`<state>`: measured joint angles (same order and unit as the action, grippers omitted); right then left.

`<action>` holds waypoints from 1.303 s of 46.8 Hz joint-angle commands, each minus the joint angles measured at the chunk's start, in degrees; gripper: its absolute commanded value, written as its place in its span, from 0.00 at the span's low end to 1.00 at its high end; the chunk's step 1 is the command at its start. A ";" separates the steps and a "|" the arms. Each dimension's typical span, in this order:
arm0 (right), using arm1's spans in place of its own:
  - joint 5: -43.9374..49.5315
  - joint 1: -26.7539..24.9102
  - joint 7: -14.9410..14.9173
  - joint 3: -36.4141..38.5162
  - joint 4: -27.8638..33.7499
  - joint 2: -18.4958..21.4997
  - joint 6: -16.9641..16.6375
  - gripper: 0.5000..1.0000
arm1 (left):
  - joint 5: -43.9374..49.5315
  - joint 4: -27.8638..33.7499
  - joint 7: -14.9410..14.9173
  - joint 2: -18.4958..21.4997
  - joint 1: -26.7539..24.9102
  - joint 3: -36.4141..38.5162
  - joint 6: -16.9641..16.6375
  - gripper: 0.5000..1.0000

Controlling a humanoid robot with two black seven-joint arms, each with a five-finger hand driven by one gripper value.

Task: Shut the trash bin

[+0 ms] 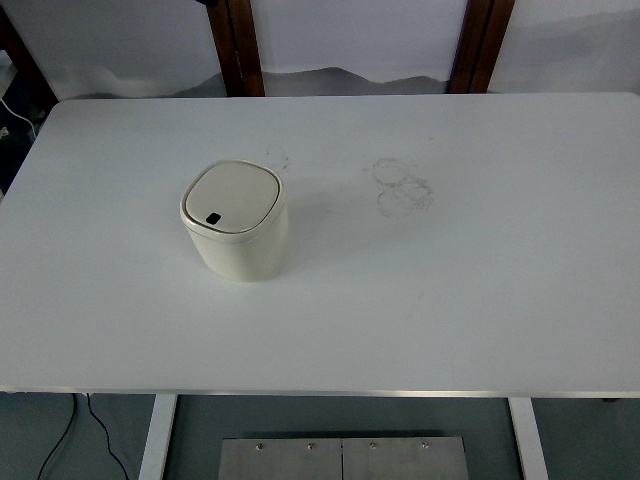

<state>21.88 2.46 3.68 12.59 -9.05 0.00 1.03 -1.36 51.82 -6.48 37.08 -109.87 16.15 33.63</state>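
A small cream trash bin [238, 224] stands upright on the white table [450, 290], left of centre. Its rounded lid [230, 197] lies flat and shut on the rim, with a small dark button near the lid's front edge. Neither of my hands shows anywhere in the head view.
Faint grey ring marks [402, 186] stain the tabletop right of the bin. Two brown wooden posts [236, 45] rise behind the far edge. A metal plate [342, 458] lies on the floor under the near edge, and a black cable [92, 420] hangs at bottom left.
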 commanded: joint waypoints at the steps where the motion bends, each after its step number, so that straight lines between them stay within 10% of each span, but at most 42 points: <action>1: 0.00 0.00 -0.07 0.07 0.00 0.00 0.03 0.99 | 0.22 -1.80 0.15 0.01 2.64 -4.71 -0.05 1.00; 23: 0.00 -0.09 0.01 0.07 -0.09 0.00 -0.06 0.99 | 4.61 -13.58 0.50 -0.08 21.36 -35.56 -0.23 1.00; 61: 0.00 -0.18 0.01 0.07 -0.09 0.00 -0.06 0.99 | 22.98 -25.54 1.38 -1.75 47.82 -56.13 -2.34 1.00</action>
<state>21.88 2.31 3.71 12.66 -9.14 0.00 1.03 20.99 26.56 -5.08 35.47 -63.60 -39.29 31.99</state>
